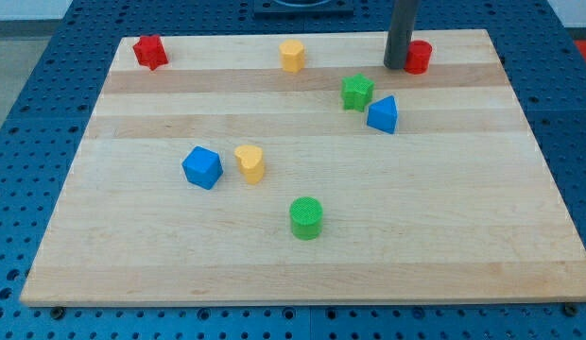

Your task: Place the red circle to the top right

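The red circle (419, 57) stands near the board's top edge, right of centre. My tip (395, 66) is right against its left side, touching or nearly so; the dark rod rises out of the view's top. The circle's left edge is partly hidden by the rod. The wooden board (463, 236) fills most of the view.
A green star-like block (357, 92) and a blue triangle (383, 115) lie just below my tip. A yellow hexagon (292, 56) is at top centre, a red star (150, 51) at top left. A blue cube (202, 167), a yellow heart (250, 162) and a green circle (306, 217) sit lower.
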{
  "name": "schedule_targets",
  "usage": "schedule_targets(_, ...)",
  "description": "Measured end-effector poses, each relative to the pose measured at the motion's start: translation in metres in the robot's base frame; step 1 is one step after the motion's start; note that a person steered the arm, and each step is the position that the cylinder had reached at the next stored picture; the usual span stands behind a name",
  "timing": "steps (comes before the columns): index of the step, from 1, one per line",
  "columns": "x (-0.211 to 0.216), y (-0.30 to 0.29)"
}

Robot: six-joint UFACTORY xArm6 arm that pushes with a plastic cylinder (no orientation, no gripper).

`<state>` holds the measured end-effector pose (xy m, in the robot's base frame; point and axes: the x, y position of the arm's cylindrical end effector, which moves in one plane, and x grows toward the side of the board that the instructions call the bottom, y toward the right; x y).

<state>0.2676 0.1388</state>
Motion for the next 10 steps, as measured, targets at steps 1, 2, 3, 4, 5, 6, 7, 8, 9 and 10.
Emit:
schedule_targets(1,0.0,0.003)
schedule_targets(2,0.001,0.004)
schedule_targets(3,0.001,0.007)
schedule_targets(4,0.001,0.013)
schedule_targets(5,0.001,0.021)
schedule_targets(6,0.001,0.028)
schedule_targets(7,0.001,0.032)
schedule_targets(8,0.001,0.035)
schedule_targets(9,0.001,0.041)
schedule_targets(10,0.001,0.052)
